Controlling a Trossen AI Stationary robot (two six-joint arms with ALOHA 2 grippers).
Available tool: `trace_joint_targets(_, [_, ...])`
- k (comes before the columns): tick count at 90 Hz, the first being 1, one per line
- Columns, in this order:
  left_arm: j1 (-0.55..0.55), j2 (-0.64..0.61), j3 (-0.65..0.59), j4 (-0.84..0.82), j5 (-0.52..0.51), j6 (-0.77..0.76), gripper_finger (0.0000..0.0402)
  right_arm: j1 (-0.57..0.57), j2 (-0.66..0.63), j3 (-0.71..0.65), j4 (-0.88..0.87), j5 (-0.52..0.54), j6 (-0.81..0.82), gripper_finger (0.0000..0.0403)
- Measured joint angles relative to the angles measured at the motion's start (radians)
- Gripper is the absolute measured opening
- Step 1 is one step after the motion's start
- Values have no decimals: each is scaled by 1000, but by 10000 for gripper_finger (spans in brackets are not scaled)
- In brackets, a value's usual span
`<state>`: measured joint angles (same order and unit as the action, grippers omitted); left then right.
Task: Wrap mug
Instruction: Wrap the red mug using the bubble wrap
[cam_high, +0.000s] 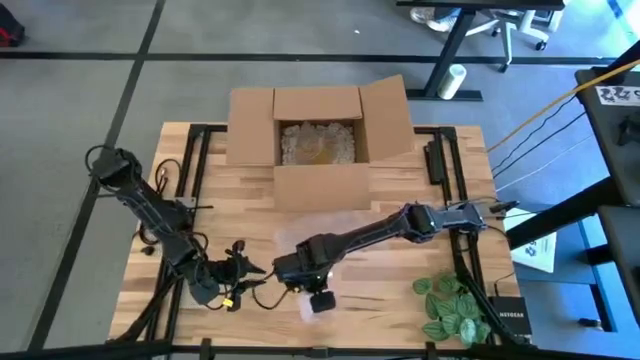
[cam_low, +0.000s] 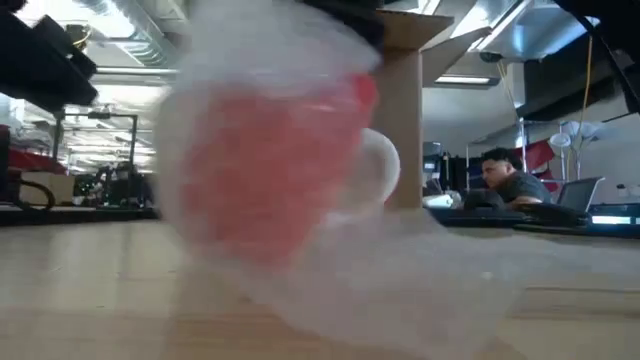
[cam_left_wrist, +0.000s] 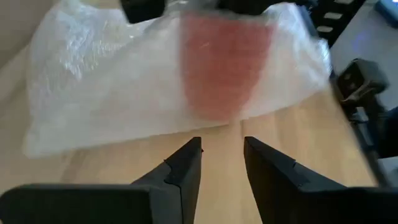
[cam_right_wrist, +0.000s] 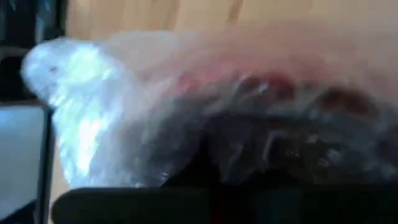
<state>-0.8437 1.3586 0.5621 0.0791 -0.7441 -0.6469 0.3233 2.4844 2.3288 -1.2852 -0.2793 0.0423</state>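
Right gripper (cam_high: 308, 272) – lower centre, clamped on bubble wrap (cam_low: 400, 270) around red mug (cam_low: 275, 165) | left gripper (cam_left_wrist: 221, 163) – lower left, fingers spread, empty | cardboard box (cam_high: 318, 135) upper centre

Red ceramic mug with white handle (cam_low: 275, 160): blurred behind clear bubble wrap sheet (cam_left_wrist: 106, 81), low view. Right gripper: fingers hidden under wrap in right wrist view; hold cannot be judged. Open cardboard box (cam_high: 318, 128): crumpled filling too small to identify.
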Motion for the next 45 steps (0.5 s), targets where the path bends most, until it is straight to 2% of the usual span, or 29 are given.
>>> trace_joint_targets(16, [56, 0, -23, -18, 0, -5, 105, 0, -19, 22, 1, -2, 53, 0])
trace_joint_targets(45, [114, 0, -155, 225, 56, 4, 105, 0, -92, 26, 67, -4, 107, 0])
